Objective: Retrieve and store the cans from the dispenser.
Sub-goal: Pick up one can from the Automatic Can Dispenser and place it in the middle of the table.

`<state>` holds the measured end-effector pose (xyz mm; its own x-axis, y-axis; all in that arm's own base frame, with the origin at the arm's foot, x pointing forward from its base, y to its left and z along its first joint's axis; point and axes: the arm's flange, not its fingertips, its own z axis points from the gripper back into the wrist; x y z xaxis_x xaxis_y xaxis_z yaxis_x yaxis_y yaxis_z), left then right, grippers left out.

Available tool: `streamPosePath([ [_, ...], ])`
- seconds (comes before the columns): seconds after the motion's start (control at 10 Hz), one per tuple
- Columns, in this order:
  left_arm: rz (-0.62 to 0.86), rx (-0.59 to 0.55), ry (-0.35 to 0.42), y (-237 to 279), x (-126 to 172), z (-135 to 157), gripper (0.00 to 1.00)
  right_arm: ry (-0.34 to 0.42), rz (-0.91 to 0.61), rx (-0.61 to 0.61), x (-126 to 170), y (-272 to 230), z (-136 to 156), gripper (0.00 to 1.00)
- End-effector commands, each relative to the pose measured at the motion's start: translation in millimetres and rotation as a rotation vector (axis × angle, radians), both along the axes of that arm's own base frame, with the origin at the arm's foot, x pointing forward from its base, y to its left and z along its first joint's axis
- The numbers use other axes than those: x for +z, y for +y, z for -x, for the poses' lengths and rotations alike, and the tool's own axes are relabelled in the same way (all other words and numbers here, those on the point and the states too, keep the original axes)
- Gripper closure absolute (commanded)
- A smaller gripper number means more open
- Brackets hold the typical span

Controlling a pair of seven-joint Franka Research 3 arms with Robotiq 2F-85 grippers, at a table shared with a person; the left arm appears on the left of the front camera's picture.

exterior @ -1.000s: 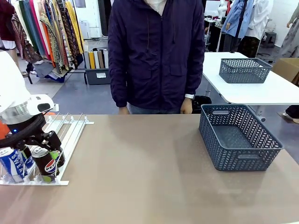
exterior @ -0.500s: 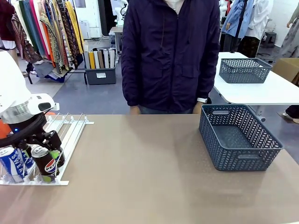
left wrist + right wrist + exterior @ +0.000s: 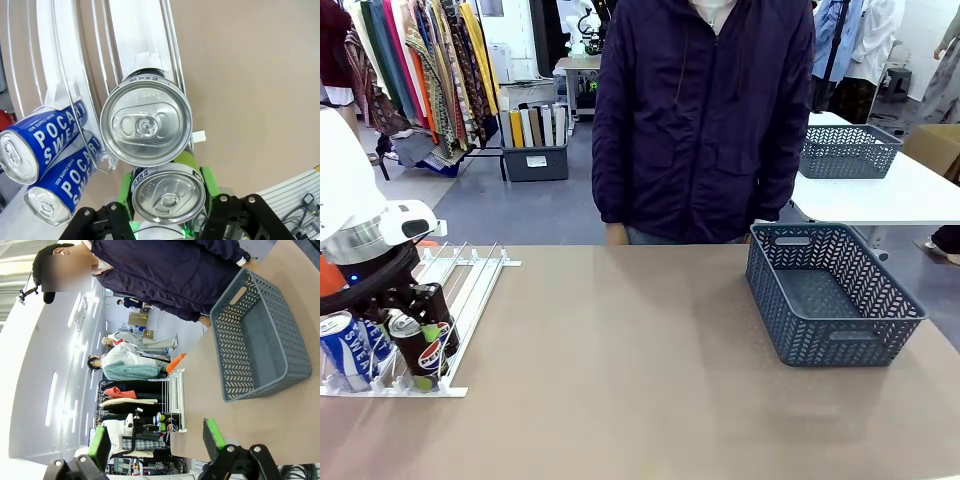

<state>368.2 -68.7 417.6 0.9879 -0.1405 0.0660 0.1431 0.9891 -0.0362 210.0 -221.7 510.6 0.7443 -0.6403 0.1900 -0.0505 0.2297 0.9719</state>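
**A:** Where was the left gripper (image 3: 166,189)?

**B:** Above the near left corner of the matte brown table (image 3: 620,390), at the near end of the low flat white rack of long parallel rails (image 3: 470,285). Its green pads (image 3: 207,181) lay against both sides of a slim black Pepsi can with a silver lid and green base (image 3: 169,201), so the fingers were clamped on it a little over half open.

**A:** Which way did that can point?

**B:** It stood on its base with the lid up and its long axis close to vertical. In the front view it leaned a little. It sat in a lane on the side of the rack nearer the table's middle.

**A:** And the others?

**B:** A second black Pepsi can (image 3: 146,124) stood just behind it along the rails, lid up, in front of a small white pusher tab (image 3: 147,60). Two blue cans with white POCARI SWEAT lettering (image 3: 47,135) stood toward the table's left edge. In the wrist view they touched each other.

**A:** Textures?

**B:** The cans were smooth cylinders with shiny ribbed lids and ring pulls. The rack had thin, glossy rails running from the near edge toward the far edge.

**A:** The right gripper (image 3: 156,440)?

**B:** Its fingers were spread wide with nothing between the pads. A dark grey rectangular plastic basket with lattice walls (image 3: 800,335) sat at the table's right edge. A person in a dark navy jacket (image 3: 705,120) stood at the far edge.
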Motion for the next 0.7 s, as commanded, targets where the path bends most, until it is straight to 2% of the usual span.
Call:
streamPosePath([
  [0.0, -0.005, 0.029, -0.013, 3, -4, 8, 1.00, -0.037, -0.002, -0.002, 3, -1, -3, 0.00],
  [0.2, 0.003, 0.036, -0.038, 6, 13, 16, 1.00, -0.037, -0.002, -0.002, 3, -1, -3, 0.00],
  [0.3, 0.008, 0.041, -0.063, 10, 36, 27, 1.00, -0.037, -0.002, -0.002, 3, -1, -3, 0.00],
  [0.4, 0.000, 0.043, -0.119, 17, 75, 45, 1.00, -0.037, -0.002, -0.002, 3, -1, -3, 0.00],
  [0.6, 0.014, -0.025, -0.230, 29, 154, 80, 1.00, -0.037, -0.002, -0.002, 3, -1, -3, 0.00],
])
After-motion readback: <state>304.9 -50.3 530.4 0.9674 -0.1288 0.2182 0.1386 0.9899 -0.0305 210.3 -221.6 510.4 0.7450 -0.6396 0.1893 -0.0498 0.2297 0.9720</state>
